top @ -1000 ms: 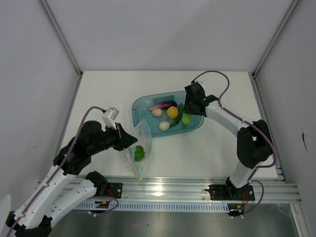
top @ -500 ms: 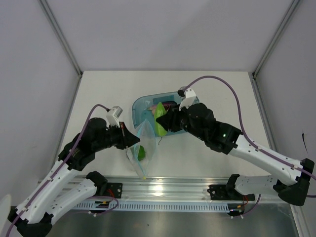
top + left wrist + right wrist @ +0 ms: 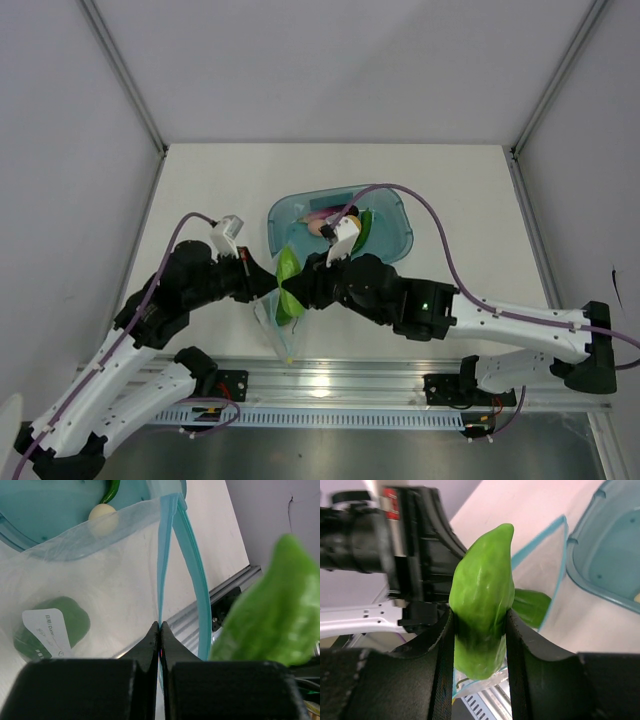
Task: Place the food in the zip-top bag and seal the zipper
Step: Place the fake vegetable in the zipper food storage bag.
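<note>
White table (image 3: 460, 190), two things on it.
A translucent teal tray (image 3: 398, 238) sits near the centre; at its 7 o'clock, a clear zip-top bag (image 3: 281, 340) reaches down to the near edge.

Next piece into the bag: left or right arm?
Right. The right gripper holds the bright green chunk close to the open mouth of the zip-top bag. The left gripper is shut on the zipper, holding that mouth up, so it should probably stay put.

A translucent teal tray (image 3: 392, 232) sits on the white desk (image 3: 470, 200); an aluminium rail (image 3: 340, 380) runs nearer than the tray, a grey wall (image 3: 340, 70) beyond it
</note>
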